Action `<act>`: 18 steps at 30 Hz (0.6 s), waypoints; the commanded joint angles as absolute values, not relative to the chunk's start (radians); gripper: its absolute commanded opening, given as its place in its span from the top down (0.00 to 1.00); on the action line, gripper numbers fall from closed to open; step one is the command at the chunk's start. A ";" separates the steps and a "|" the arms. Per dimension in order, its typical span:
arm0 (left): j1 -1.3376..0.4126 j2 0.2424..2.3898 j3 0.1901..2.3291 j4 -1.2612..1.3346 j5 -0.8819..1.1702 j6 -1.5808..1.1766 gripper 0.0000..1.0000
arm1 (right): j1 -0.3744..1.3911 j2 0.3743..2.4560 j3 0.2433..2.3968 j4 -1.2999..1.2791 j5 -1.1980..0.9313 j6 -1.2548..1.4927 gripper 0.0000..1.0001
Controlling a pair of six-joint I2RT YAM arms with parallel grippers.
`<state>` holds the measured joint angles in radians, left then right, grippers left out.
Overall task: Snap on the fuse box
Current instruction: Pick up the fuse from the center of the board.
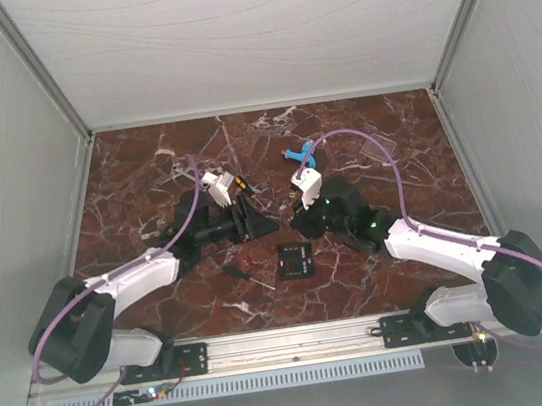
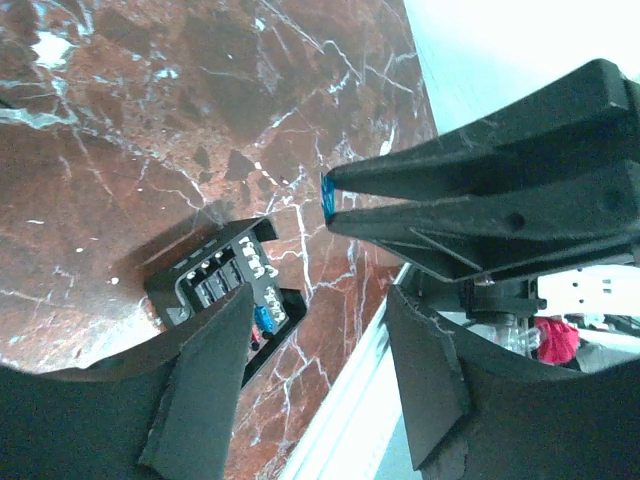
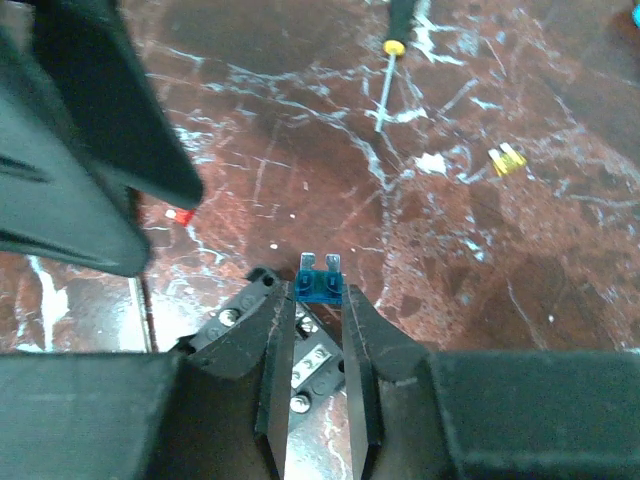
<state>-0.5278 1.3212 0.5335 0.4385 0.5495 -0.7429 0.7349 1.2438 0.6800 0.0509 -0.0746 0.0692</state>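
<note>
**Fuse box and grippers.** The fuse box, a small square black housing, lies on the red marble tabletop. It sits close to the near edge, between the two arms. In the left wrist view we see its open face, with rows of dark slots, white markings and one blue bit seated inside. The right gripper is clenched on a blue fuse, prongs pointing outward, near the box. The left gripper stands released, its fingers spread around nothing, just left of the right one. Loose on the tabletop we note a red fuse, a yellow fuse and a screwdriver.
</note>
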 commanded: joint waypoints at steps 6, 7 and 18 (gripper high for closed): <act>-0.522 1.420 0.579 0.650 0.719 -0.865 0.58 | 0.786 1.189 0.645 0.168 -0.164 -0.001 0.85; -0.522 1.425 0.578 0.659 0.722 -0.872 0.59 | 0.790 1.190 0.645 0.167 -0.165 -0.003 0.85; -0.522 1.493 0.583 0.667 0.694 -0.920 0.71 | 0.815 1.180 0.633 0.195 -0.167 -0.012 0.85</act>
